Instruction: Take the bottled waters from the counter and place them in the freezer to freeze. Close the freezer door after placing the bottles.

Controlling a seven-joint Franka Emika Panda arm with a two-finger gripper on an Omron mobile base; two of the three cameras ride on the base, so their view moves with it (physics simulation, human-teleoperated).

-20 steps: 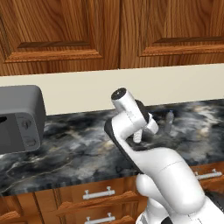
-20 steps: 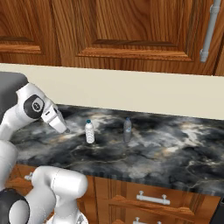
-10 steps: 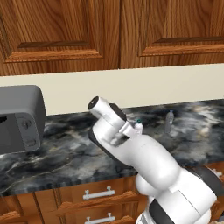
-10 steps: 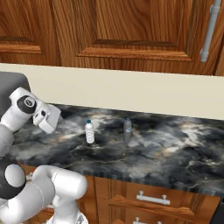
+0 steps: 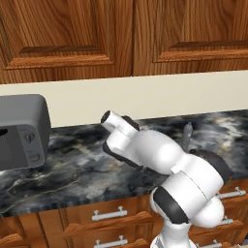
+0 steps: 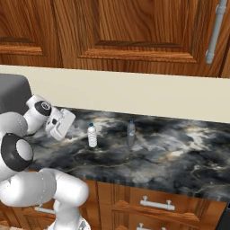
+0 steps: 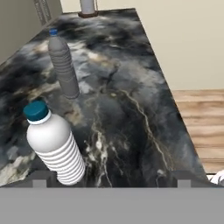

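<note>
Now the gripper hangs above the counter with its jaws spread wide and nothing between them. Just beside it stands the nearer bottle, whitish with a blue cap, upright on the black marble. A second, greyer bottle stands further along, apart from the first. Behind the arm sits a grey microwave.
</note>
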